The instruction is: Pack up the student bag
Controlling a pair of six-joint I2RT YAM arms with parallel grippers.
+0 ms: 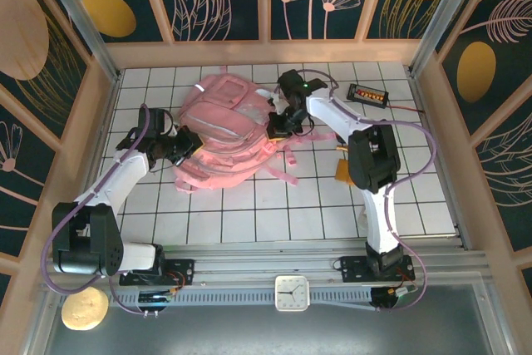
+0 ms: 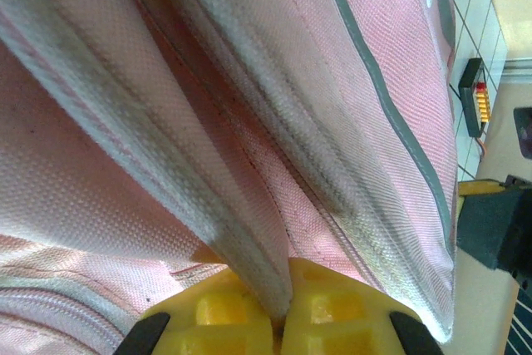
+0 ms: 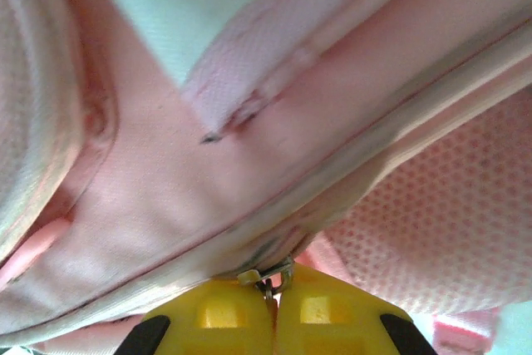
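Left gripper (image 2: 278, 322): my wrist view shows the yellow pads pinched tight on a fold of pink fabric with a grey-edged seam. Right gripper (image 3: 272, 315): its pads are closed together on a small metal zipper pull (image 3: 266, 277). The top view gives me the layout. The student bag (image 1: 224, 135) lies flat on the tiled table (image 1: 249, 214), with the left gripper at its left edge, the right gripper at its right edge, and straps trailing off its near right side.
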